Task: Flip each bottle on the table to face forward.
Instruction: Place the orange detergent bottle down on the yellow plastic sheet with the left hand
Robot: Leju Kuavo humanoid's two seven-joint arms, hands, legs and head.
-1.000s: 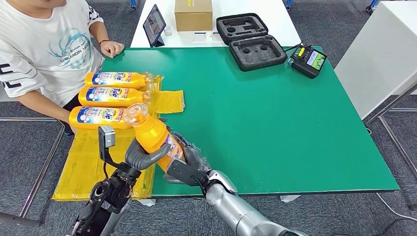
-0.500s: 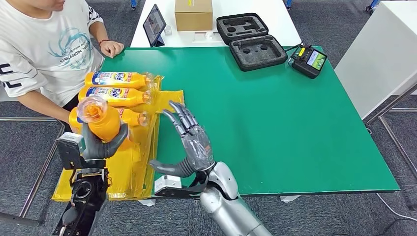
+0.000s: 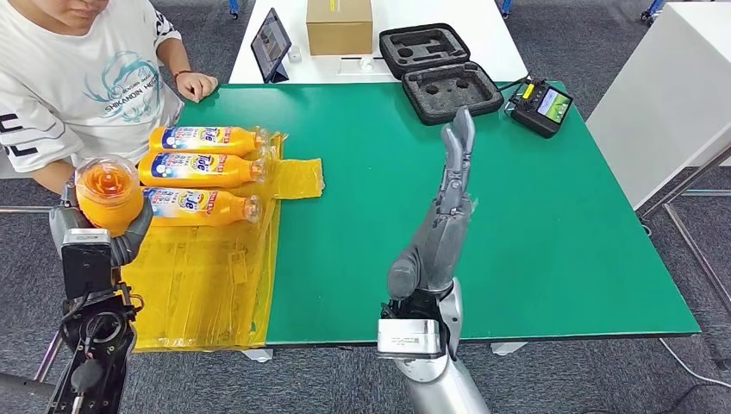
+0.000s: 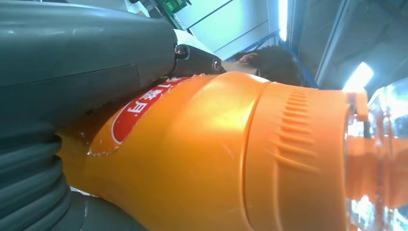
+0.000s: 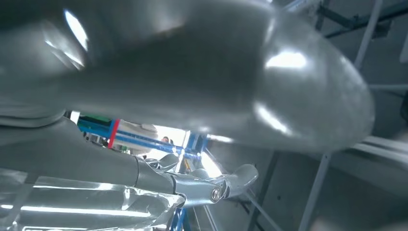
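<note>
Head view has three orange bottles lying in a row on the yellow sheet (image 3: 207, 293) at the left end of the green desk (image 3: 517, 216), labels up and caps pointing right: the far bottle (image 3: 207, 139), the middle bottle (image 3: 207, 168) and the near bottle (image 3: 203, 205). Those look finished to me. A fourth bottle (image 3: 108, 191) stands cap-up in the left robot hand (image 3: 99, 231), clear of the desk's left edge, fingers wrapped round its body; it is not yet laid down. The right robot hand (image 3: 440, 224) is raised over the desk, fingers straight, holding nothing. A person (image 3: 78, 86) sits just beyond the row.
</note>
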